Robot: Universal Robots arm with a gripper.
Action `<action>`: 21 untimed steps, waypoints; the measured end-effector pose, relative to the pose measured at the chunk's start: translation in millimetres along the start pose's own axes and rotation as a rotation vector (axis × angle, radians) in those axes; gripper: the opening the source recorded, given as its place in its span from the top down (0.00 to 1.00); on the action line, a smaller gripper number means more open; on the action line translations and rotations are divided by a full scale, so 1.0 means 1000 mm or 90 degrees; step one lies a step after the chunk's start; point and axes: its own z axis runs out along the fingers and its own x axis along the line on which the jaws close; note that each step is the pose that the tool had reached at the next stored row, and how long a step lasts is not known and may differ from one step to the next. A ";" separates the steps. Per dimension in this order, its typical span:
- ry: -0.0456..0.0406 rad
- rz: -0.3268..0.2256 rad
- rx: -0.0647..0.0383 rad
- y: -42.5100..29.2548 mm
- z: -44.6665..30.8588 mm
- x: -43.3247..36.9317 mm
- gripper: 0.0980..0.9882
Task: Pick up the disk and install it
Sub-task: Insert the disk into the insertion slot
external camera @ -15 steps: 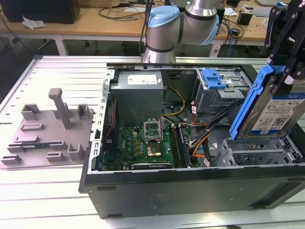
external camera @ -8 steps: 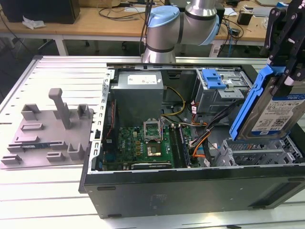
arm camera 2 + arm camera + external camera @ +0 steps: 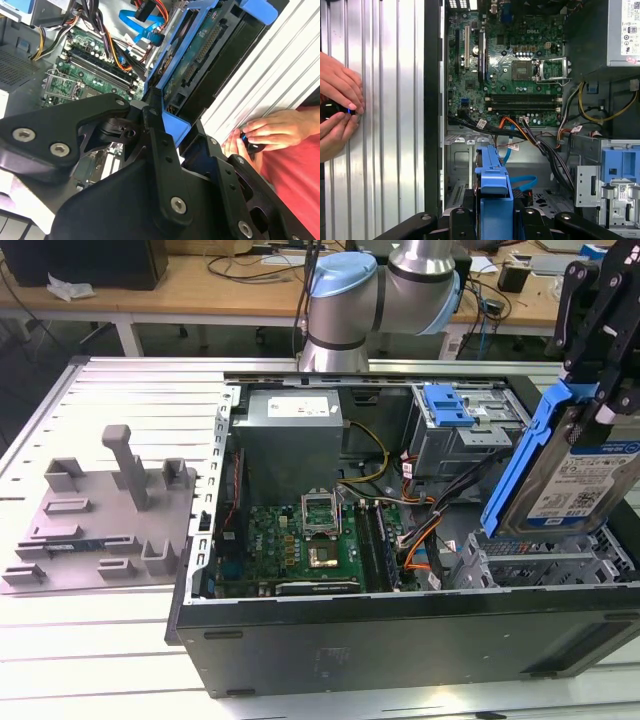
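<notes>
While the black fingers (image 3: 580,325) clamp the disk (image 3: 575,470) by its upper end, it hangs tilted on edge above the grey drive cage (image 3: 540,565) at the exterior view's right of the open computer case (image 3: 400,640), whose motherboard (image 3: 300,550) lies bare, and a person's hands (image 3: 337,107) sit at the ribbed desk (image 3: 395,125).

Arm: silver cylindrical metal tube (image 3: 425,255) with light-blue plastic joint caps (image 3: 345,280), top centre of the exterior view. Upper right: matte black gripper (image 3: 600,408); flat black linkage plates (image 3: 155,150) fastened by round silver screws (image 3: 177,204).
</notes>
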 end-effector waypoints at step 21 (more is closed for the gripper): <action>0.0000 0.000 0.000 -0.0007 0.0112 -0.0003 0.70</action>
